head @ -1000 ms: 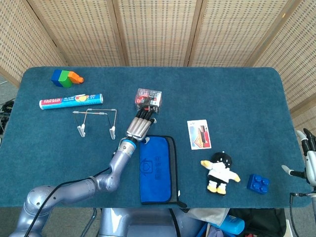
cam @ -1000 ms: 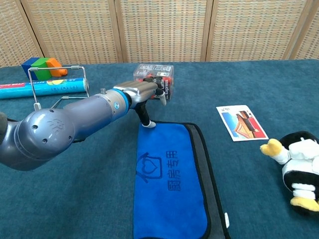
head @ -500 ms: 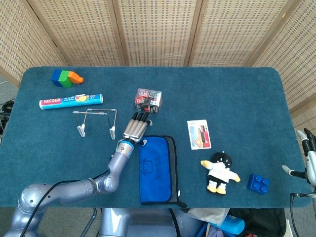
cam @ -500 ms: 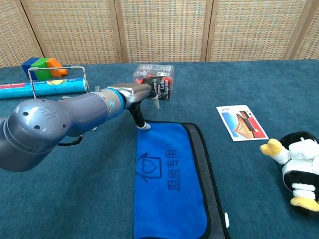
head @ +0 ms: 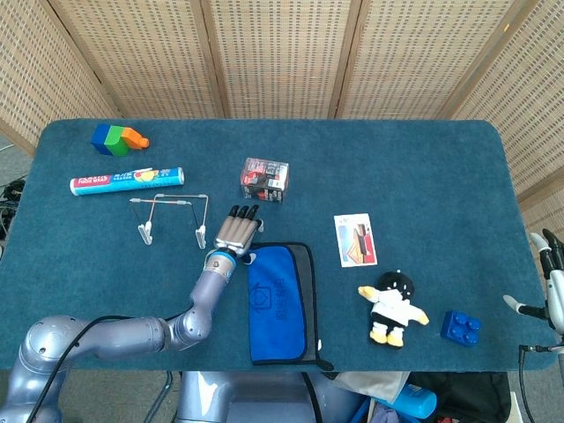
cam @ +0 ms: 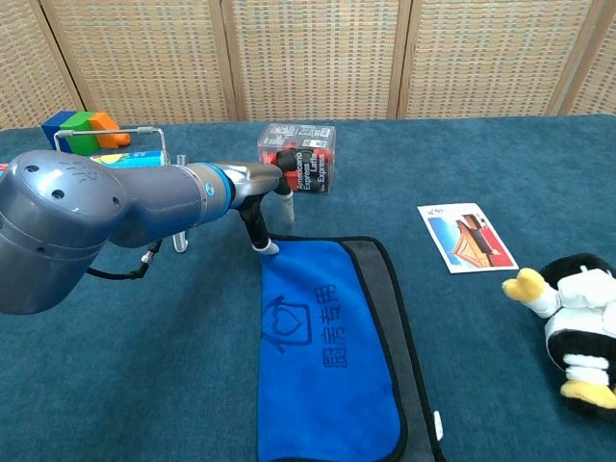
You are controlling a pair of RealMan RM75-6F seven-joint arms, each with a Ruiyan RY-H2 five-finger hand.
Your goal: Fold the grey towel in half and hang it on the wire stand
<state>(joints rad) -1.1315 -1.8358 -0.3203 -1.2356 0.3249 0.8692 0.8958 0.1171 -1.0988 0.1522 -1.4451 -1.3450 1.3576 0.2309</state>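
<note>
Your left robot hand (head: 236, 232) sits at the far-left corner of the blue-faced, grey-backed towel (head: 280, 304), fingers stretched flat toward 12 o'clock in the head view; in the chest view a thumb tip (cam: 264, 247) presses down right at that corner, so you seem to be pinning or catching the edge rather than carrying it; whether the corner is truly pinched I cannot tell, as the hand hides the underside.

The towel lies flat on the dark teal carpeted desk (head: 423, 167), at about 6 o'clock from the clear plastic box with red contents (head: 265, 178); it looks already doubled, the blue face on top with a strip of grey showing along its right side; its long axis runs 12 to 6 o'clock, the short far edge toward the box and the near edge close to the desk's front.

The thin wire stand with white feet (head: 170, 216) stands at 9 o'clock from your left robot hand, just beside it, its top bar running 9 to 3 o'clock; I judge you will not need to turn the towel to drape it, as its long axis already runs crosswise to that bar.

Your right robot hand (head: 548, 286) waits at the desk's 3 o'clock edge, only partly in view; fingers apart, nothing in it.
</note>
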